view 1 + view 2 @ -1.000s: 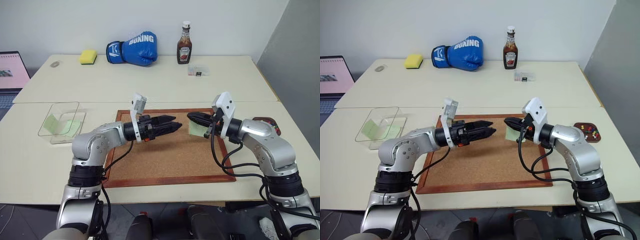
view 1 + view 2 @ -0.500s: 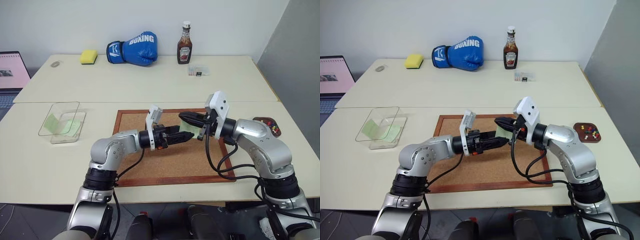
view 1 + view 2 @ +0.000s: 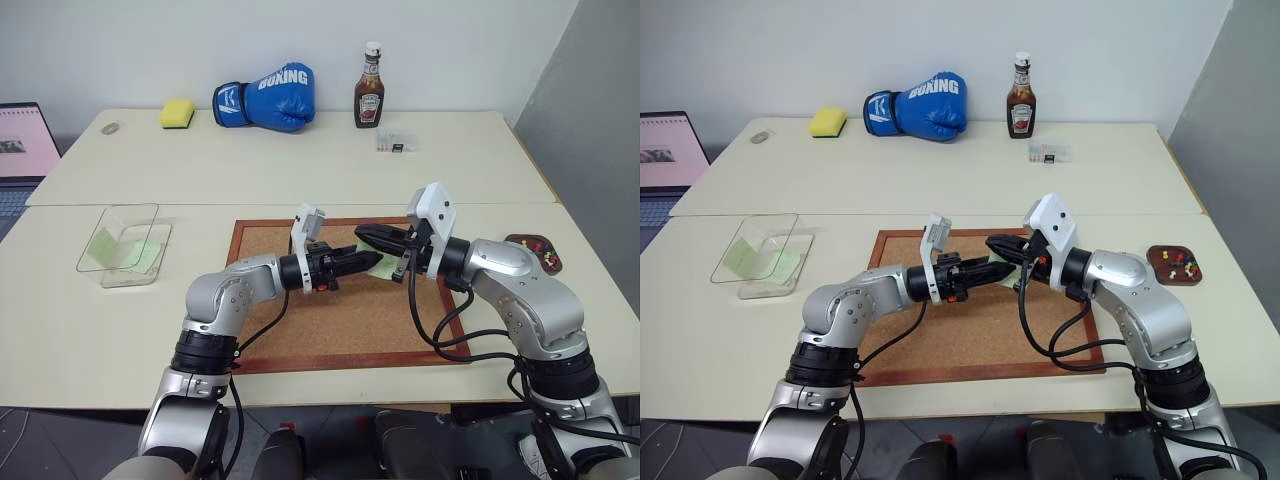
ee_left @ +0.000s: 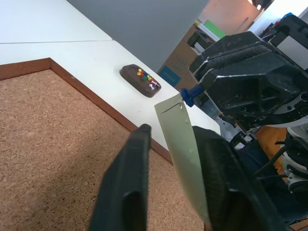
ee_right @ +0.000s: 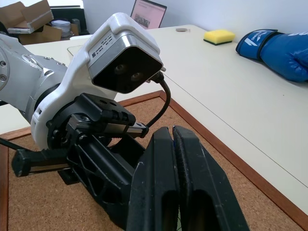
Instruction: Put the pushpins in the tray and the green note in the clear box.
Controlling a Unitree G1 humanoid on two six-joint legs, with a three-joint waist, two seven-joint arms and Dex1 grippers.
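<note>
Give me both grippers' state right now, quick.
Left gripper: fingers astride the green note, still a gap, not clearly clamped.
Right gripper: shut, pinching a blue pushpin stuck through that note.

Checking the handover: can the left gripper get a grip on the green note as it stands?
Probably yes: the green note already sits between the left gripper fingers, nothing blocking, though the right gripper pinches its blue pushpin.

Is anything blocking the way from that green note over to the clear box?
Nothing visible. The green note hangs above the corkboard, between both grippers; the clear box sits to the robot's left, with only bare table between.
</note>
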